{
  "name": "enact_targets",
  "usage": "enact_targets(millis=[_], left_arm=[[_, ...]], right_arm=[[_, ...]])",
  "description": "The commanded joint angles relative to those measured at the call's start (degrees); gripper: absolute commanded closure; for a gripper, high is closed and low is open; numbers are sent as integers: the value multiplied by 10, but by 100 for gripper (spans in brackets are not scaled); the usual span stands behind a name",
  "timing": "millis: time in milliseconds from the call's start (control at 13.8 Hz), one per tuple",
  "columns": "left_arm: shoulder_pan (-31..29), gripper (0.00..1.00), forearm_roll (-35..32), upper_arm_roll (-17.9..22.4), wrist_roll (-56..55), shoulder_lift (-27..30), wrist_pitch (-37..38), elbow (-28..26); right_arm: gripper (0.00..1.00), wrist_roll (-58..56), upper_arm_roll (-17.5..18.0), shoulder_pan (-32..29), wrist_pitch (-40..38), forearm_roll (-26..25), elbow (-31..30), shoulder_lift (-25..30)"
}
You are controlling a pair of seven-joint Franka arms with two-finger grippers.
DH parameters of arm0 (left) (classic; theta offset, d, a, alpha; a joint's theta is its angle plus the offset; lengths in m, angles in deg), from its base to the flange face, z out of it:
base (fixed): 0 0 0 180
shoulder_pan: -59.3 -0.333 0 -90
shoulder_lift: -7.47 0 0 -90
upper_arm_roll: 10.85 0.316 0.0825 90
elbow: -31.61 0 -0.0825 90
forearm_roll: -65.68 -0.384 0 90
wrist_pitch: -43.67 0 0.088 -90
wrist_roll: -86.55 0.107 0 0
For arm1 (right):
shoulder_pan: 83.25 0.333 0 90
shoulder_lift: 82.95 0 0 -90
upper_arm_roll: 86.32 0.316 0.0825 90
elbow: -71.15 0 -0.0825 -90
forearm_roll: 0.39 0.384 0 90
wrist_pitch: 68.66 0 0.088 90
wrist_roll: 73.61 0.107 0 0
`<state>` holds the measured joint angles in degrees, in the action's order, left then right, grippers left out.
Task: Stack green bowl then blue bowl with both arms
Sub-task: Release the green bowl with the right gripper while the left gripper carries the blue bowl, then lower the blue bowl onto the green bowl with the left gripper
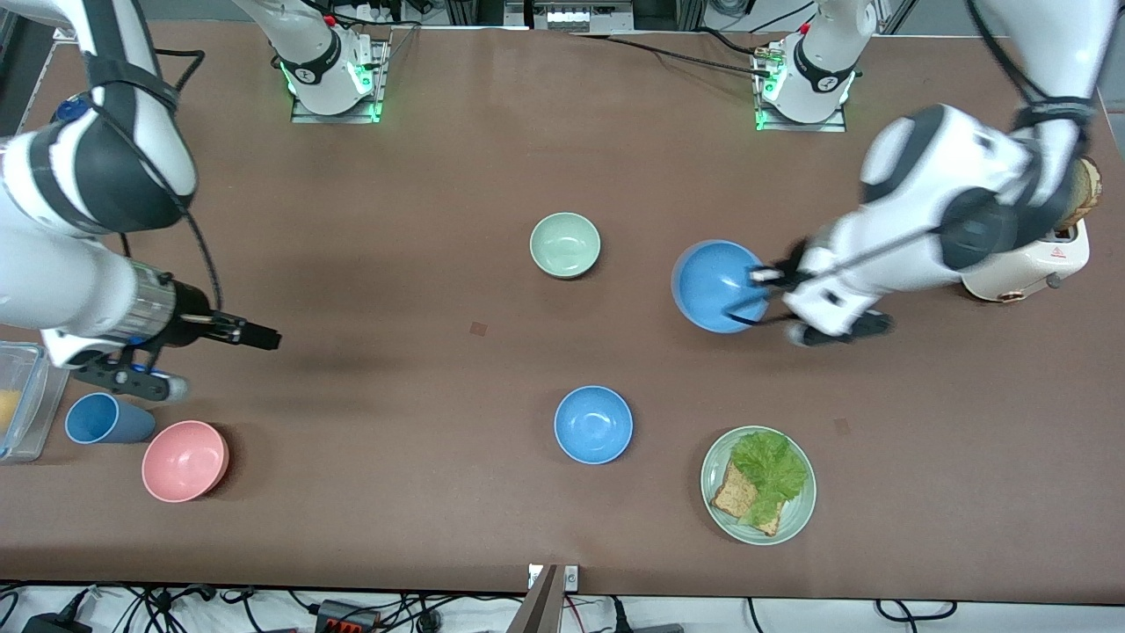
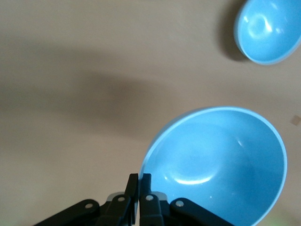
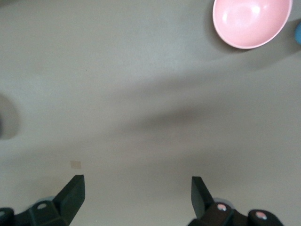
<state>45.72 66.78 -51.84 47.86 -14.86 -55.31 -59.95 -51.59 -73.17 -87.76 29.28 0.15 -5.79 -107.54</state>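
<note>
Item, left gripper (image 1: 763,297): I have it up in the air over the table toward the left arm's end, fingers (image 2: 139,188) pinched together on the rim of the blue bowl (image 1: 719,286), which hangs tilted from them; the left wrist view shows the rim clamped between the closed pads and the bowl's hollow facing the camera. Item, green bowl (image 1: 565,244): it sits upright on the brown table (image 1: 422,158) near the middle, at about ten o'clock from the carried bowl as the front view shows it, with bare table between them. This is the relation I steer by: the green bowl is the base of the stack, so I judge my next move is to carry the load across toward the right arm's end until it hangs centred above the green rim, then level it and lower. Item, second blue bowl (image 1: 593,424): resting upright, nearer the front camera than the green one, near its six o'clock. Item, right gripper (image 1: 260,336): I have it moving over the table at the right arm's end, fingers (image 3: 70,195) spread wide and holding nothing, the pink bowl (image 1: 185,460) below it in the front view. The left arm is plainly the nearer one to the green bowl, and it carries the load
</note>
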Motion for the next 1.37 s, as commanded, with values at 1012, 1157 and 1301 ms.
enact_targets(millis=[1012,1157,1301], left_arm=[[203,100,-51,11,-203,-86,-207,-124],[203,100,-63,12,-204,-94,-215,-123],[205,100,-64,13,-204,-103,-222,-122]], right_arm=[[0,-221,-153,27,-21,-9,-129,192],[0,-224,-153,26,24,-11,-197,232],[0,-225,-151,28,38,-32,-223,249]])
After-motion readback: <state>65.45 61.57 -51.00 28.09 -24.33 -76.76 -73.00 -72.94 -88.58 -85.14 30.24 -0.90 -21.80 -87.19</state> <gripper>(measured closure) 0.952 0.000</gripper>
